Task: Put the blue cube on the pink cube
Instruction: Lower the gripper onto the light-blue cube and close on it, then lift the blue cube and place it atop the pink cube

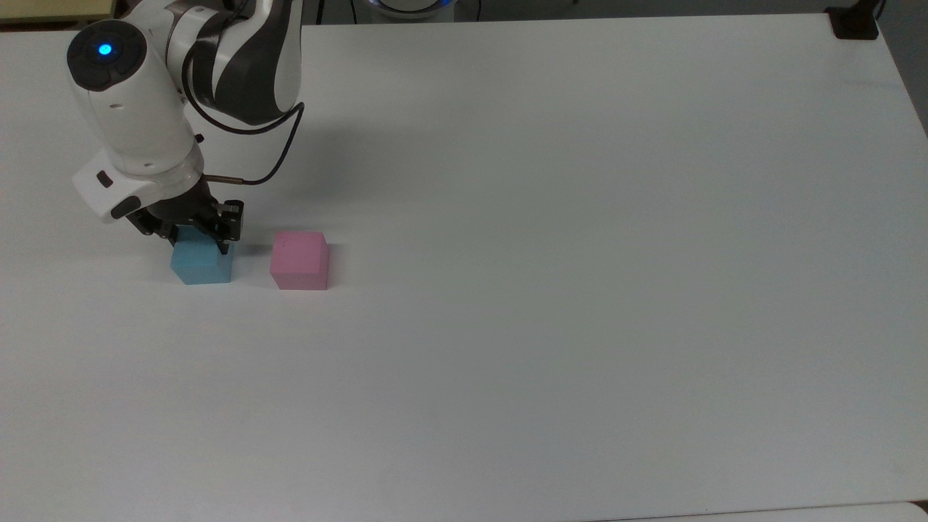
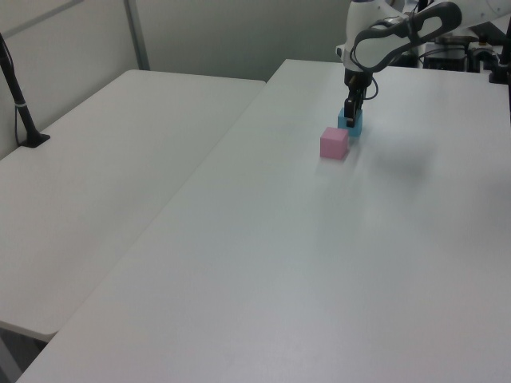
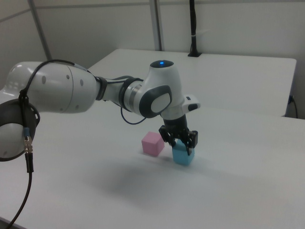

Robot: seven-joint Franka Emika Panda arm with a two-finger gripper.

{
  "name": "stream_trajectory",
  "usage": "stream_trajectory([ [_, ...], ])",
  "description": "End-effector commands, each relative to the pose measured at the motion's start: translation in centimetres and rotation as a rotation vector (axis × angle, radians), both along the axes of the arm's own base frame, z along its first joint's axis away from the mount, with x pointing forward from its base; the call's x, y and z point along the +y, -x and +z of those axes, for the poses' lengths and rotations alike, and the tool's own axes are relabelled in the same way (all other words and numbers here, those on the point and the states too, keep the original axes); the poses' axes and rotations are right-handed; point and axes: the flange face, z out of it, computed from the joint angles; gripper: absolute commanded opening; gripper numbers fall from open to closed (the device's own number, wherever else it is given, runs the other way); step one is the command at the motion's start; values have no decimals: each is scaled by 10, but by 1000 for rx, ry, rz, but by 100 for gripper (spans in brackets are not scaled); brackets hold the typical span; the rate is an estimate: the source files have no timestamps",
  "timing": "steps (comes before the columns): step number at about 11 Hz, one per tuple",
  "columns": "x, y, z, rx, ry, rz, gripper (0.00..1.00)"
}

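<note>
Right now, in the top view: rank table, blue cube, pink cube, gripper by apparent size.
1. Table, by far the largest.
2. Gripper, wider than either cube but nearer the camera, so unsure.
3. Pink cube and blue cube: look alike; the blue one is partly covered by the gripper.

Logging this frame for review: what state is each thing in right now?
blue cube: on the table, between the tool's fingers, not lifted.
pink cube: on the table, nothing on top, apart from the blue cube.
tool: lowered over the blue cube, fingers at its sides.
table: bears both cubes.
</note>
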Motion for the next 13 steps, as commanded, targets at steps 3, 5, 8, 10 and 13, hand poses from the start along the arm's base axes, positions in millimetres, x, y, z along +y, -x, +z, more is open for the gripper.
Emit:
stream_trajectory([
  [3, 67, -1, 76, -32, -40, -13, 21],
  [5, 104, -6, 74, -9, -49, -3, 23],
  [8, 136, -10, 68, 1, -45, -7, 55],
  [10, 131, -9, 68, 2, -42, -5, 77],
  [13, 132, 8, 110, 26, -48, -6, 100],
])
